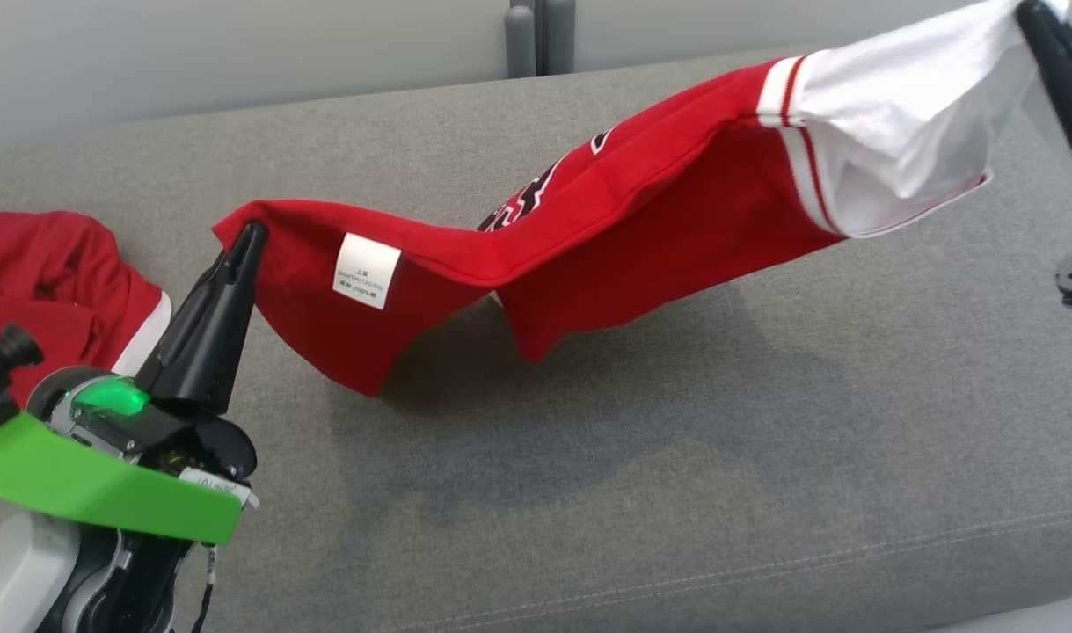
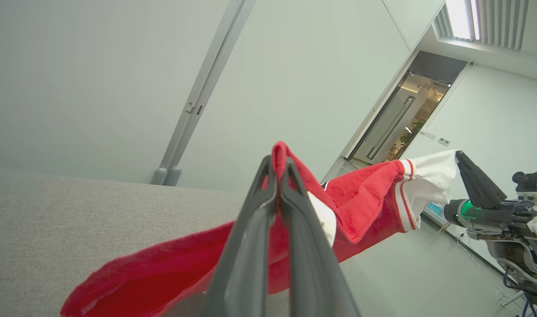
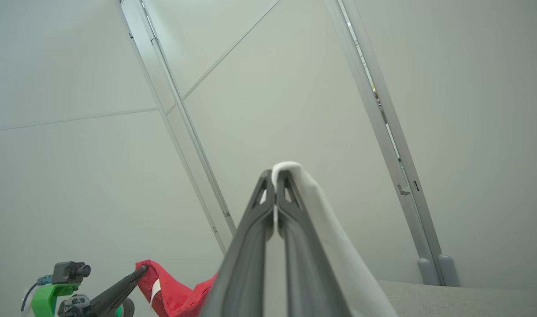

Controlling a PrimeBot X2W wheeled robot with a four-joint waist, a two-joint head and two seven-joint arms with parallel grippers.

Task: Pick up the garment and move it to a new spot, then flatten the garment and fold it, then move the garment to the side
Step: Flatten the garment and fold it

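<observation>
Left gripper point(image 1: 251, 232): fingers pinched together on the red end of the garment point(image 1: 641, 211), lower left.
Right gripper point(image 1: 1035, 12): clamped on the white end, upper right.
Garment: strung between both, its middle sagging over the grey cushion point(image 1: 676, 457).
Care label point(image 1: 368, 271): white, beside the left fingertips.
Red cloth point(image 1: 52, 272): lying far left.

The garment point(image 1: 641, 220) hangs stretched between my two grippers, over the cushion point(image 1: 676, 457). My left gripper point(image 1: 252, 230) pinches its near left end and my right gripper point(image 1: 1032, 13) its far right end, which sits higher. A second garment point(image 1: 52, 272) lies on the cushion just left of my left gripper, with a wall point(image 1: 237, 53) behind the cushion
</observation>
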